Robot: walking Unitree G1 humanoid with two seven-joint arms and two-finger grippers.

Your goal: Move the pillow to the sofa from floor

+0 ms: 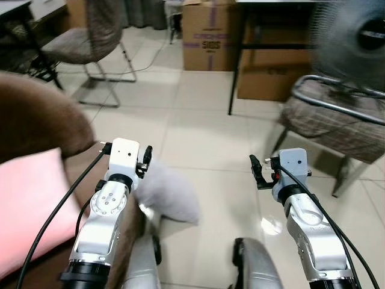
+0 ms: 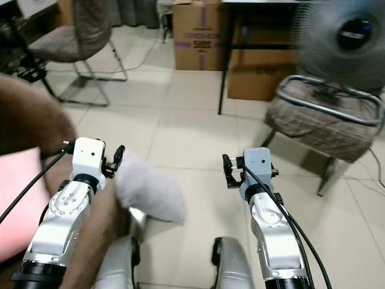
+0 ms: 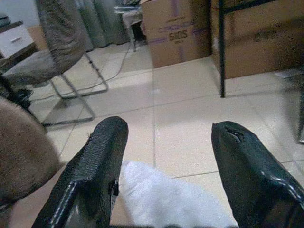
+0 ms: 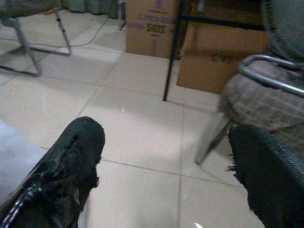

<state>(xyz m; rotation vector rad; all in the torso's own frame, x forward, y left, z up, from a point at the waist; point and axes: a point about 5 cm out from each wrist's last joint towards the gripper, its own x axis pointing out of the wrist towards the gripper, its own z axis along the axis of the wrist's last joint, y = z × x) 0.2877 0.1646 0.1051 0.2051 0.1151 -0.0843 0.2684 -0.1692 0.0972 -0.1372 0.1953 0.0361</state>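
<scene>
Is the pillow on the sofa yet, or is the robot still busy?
Not yet. Nothing looks finished: the white pillow lies on the tiled floor beside the brown sofa, not on it. In hand: the left tool is open high above the pillow, not yet ready to grab. The right tool is open and holds nothing. Left to do: grab, lift, and set it on the sofa.

The left gripper (image 3: 166, 156) has its two black fingers (image 3: 92, 175) spread wide apart. Between them, toward six o'clock, lies the white pillow (image 3: 166, 199) on the tile floor (image 3: 180, 114) — a cardboard box (image 3: 176, 29) stands at twelve o'clock, a chair (image 3: 52, 52) at ten.
</scene>
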